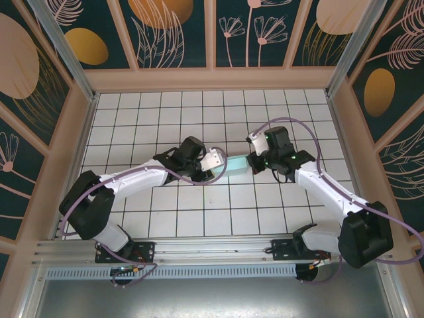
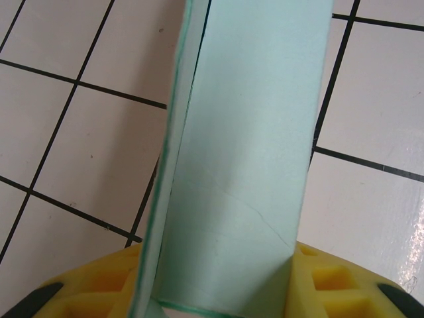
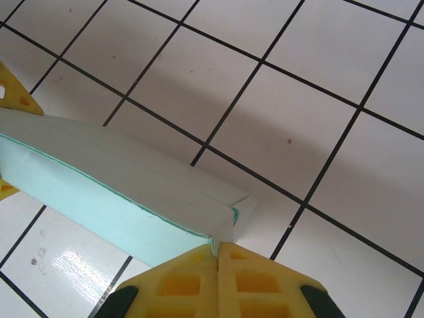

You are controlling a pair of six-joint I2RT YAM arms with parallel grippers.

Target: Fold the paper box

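One paper box (image 1: pixel 236 163), two robot arms, two grippers, left gripper (image 1: pixel 217 164) and right gripper (image 1: pixel 252 163), one tiled table (image 1: pixel 199 218)

Top view looks steeply down from behind onto the white tiled worktop (image 1: pixel 165 218); both wrist views, very close, share the pale mint-blue card box (image 2: pixel 245 132).

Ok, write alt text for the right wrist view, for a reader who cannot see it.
A long, pale mint paper box stretches diagonally from the left edge to lower centre, over a white tiled table. The right gripper, yellow fingers shut, meets its near end corner; the left gripper flanks the far end.
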